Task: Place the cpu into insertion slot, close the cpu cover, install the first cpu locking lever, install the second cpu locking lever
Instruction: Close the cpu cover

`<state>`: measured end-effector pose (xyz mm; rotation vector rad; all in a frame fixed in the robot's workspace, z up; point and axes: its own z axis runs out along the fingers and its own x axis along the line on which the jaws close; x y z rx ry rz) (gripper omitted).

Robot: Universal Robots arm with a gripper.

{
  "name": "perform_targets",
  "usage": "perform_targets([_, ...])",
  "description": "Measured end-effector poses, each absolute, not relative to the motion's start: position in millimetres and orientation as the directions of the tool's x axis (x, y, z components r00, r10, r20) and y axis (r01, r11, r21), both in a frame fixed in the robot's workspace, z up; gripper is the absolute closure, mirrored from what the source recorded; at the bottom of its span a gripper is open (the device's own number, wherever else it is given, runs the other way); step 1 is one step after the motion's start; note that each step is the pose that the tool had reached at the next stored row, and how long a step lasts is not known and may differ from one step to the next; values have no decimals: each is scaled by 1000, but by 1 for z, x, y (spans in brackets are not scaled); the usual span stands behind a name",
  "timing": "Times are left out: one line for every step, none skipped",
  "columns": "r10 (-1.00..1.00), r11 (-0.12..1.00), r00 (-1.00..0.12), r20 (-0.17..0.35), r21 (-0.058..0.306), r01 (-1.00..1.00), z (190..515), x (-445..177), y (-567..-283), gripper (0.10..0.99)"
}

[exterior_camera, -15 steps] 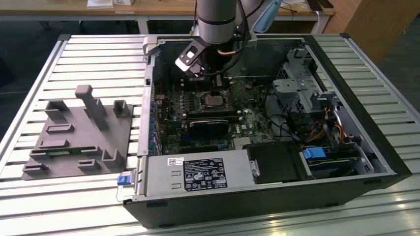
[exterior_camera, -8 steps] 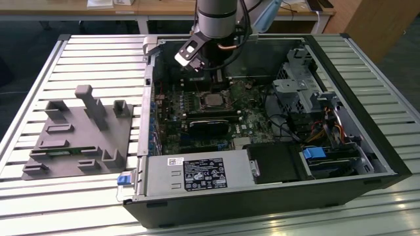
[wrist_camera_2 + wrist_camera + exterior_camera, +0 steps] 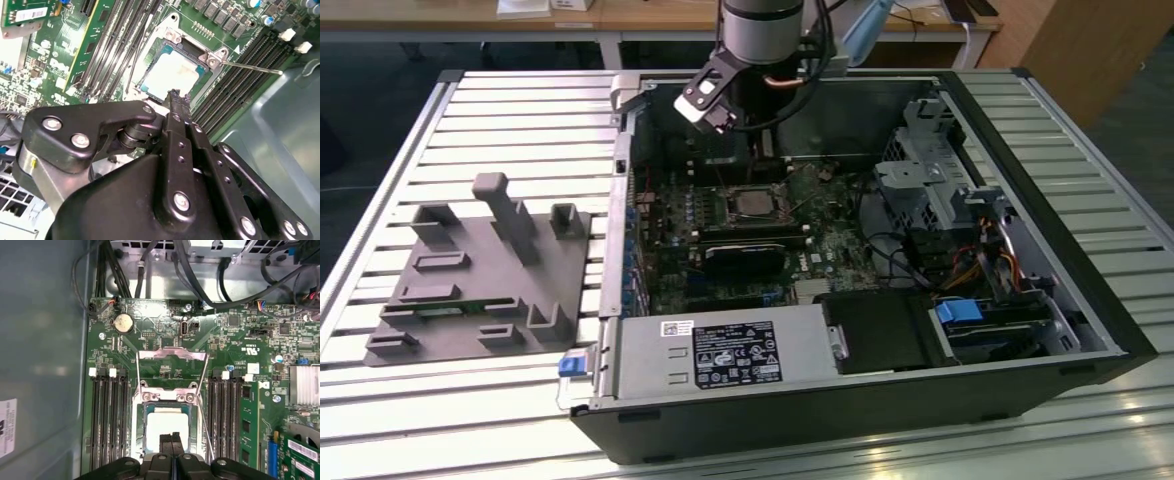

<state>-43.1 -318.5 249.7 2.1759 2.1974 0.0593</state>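
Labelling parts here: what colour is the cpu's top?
The cpu top is pale silvery grey, clearest in the first wrist view.

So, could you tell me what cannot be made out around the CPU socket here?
First wrist view: the gripper hides one edge of the cpu and the cpu cover.
Second wrist view: the gripper hides one socket corner.
Exterior view: the insertion slot is far off; its levers cannot be told.

Bright, even light falls from above in the exterior view, laying pale streaks of glare on the slatted metal table (image 3: 1067, 430), while the inside of the computer case (image 3: 854, 420) lies in shade. In both wrist views the cpu (image 3: 170, 75) (image 3: 167, 420) top washes out almost white, and the grey case wall (image 3: 40, 340) carries a soft sheen.
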Motion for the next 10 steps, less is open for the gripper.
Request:
perform_targets([1000,10,-10,-8,61,998,251,-43,-318,980])
perform_targets([1000,10,-10,-8,61,998,253,-43,-318,980])
perform_targets([1000,10,-9,-8,61,998,255,-43,-318,980])
perform_targets([1000,10,-9,-8,61,998,257,-43,-318,980])
perform_targets([1000,10,-9,-8,61,998,258,-43,-318,980])
perform_targets([1000,9,-9,-8,61,998,260,-43,-318,980])
perform_targets([1000,9,-9,-8,61,998,262,-43,-318,980])
perform_targets([1000,9,-9,-8,61,998,264,-43,-318,980])
perform_targets([1000,9,-8,-8,61,998,266,-43,-318,980])
perform_targets([1000,9,-8,-8,61,998,268,-43,-319,980])
